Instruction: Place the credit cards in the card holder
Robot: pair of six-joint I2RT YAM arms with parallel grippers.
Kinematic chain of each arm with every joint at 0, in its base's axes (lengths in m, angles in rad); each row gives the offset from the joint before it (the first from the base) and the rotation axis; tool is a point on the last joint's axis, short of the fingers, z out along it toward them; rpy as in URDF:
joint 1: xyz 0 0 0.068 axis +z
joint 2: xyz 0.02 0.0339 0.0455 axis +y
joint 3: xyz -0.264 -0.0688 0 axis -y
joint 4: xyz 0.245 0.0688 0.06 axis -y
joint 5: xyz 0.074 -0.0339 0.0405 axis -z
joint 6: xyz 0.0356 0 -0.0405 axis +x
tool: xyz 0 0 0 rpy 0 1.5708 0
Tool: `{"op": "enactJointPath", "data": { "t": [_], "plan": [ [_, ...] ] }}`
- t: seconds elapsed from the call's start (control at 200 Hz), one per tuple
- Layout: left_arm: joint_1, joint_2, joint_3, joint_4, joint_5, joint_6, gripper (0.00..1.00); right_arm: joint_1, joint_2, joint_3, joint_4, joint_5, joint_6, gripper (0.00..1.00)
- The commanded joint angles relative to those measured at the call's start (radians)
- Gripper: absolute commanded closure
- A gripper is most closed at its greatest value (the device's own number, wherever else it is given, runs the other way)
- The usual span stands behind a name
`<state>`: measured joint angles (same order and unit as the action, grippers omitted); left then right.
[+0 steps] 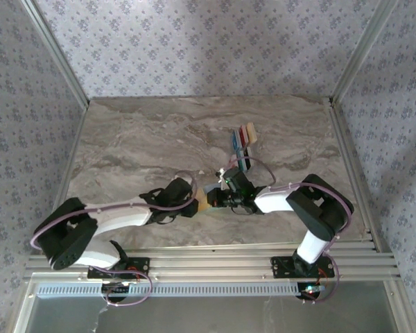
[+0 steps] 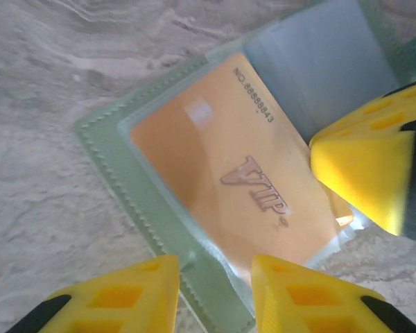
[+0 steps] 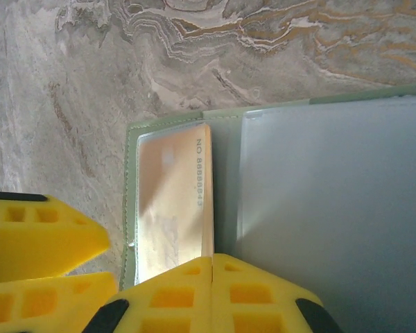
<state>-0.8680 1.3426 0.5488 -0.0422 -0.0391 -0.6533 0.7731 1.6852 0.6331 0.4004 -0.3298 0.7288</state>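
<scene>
Overhead view: the two arms are meeting at the near middle of the marbled worktop (image 1: 139,139). The left tool (image 1: 196,202) and the right tool (image 1: 225,198) are facing each other over the card holder (image 1: 209,202), which is lying flat between them. Several loose credit cards (image 1: 243,135) (blue, red and tan among them) are lying in two groups farther back on the worktop, well apart from the holder.

Left wrist view: the card holder (image 2: 111,146), a pale green sleeve with stitched edges and clear pockets, is lying open on the worktop. A tan card (image 2: 215,159) marked "VIP" and bearing a number is sitting inside the pocket nearest the stitched corner. The left tool (image 2: 213,270) is standing partly open, its yellow fingers (image 2: 125,298) set apart with the holder's near edge lying in the gap between them; neither finger is clamping it. One yellow finger of the right tool (image 2: 360,173) is pressing at the card's far corner, beside the neighbouring empty pocket.

Right wrist view: the right tool (image 3: 213,267) is closed, its two fingers meeting along a seam right at the edge of the tan card (image 3: 170,201). Whether card or pocket film is caught between them cannot be told. The left tool's fingers (image 3: 41,239) are showing just beside the holder's (image 3: 131,180) outer edge.
</scene>
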Motion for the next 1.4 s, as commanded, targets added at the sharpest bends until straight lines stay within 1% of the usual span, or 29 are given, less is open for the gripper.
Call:
{"op": "enactJointPath", "data": {
  "t": [0.0,0.07,0.195,0.36,0.485,0.7,0.899,1.054,1.149,1.229,1.294,1.344,1.359,1.394],
  "plan": [
    [0.021,-0.088,-0.024,-0.009,0.026,-0.023,0.65,0.006,0.016,0.017,-0.021,0.002,0.008,1.0],
    [0.036,-0.121,-0.037,-0.021,0.013,-0.027,0.67,0.008,0.018,0.018,-0.021,0.0,0.01,1.0],
    [0.057,-0.124,-0.043,-0.017,0.016,-0.029,0.86,0.008,0.021,0.021,-0.023,-0.002,0.01,1.0],
    [0.06,-0.043,-0.019,0.006,0.013,-0.022,1.0,0.013,0.024,0.024,-0.025,-0.002,0.015,1.0],
    [0.061,0.025,-0.012,0.039,0.026,-0.02,1.0,0.022,0.021,0.03,-0.03,0.001,0.014,1.0],
    [0.061,0.094,-0.01,0.071,0.028,-0.02,1.0,0.049,0.022,0.052,-0.046,0.014,0.011,1.0],
    [0.061,0.106,-0.008,0.085,0.039,-0.023,1.0,0.091,0.039,0.084,-0.07,0.045,-0.004,1.0],
    [0.06,0.097,-0.005,0.072,0.034,-0.014,1.0,0.095,0.032,0.107,-0.133,0.08,-0.033,1.0],
    [0.061,0.095,-0.004,0.066,0.036,-0.003,1.0,0.093,-0.013,0.107,-0.188,0.122,-0.059,0.91],
    [0.061,0.1,0.0,0.059,0.035,0.004,1.0,0.091,-0.052,0.12,-0.271,0.159,-0.082,0.82],
    [0.061,0.104,0.0,0.06,0.034,0.007,1.0,0.091,-0.083,0.13,-0.334,0.208,-0.091,0.75],
    [0.06,0.11,0.0,0.062,0.033,0.007,1.0,0.093,-0.106,0.136,-0.378,0.244,-0.091,0.72],
    [0.061,0.11,0.0,0.062,0.033,0.007,1.0,0.092,-0.115,0.138,-0.39,0.258,-0.121,0.71],
    [0.06,0.111,0.001,0.063,0.034,0.008,1.0,0.095,-0.129,0.143,-0.418,0.287,-0.133,0.68]
  ]
}}
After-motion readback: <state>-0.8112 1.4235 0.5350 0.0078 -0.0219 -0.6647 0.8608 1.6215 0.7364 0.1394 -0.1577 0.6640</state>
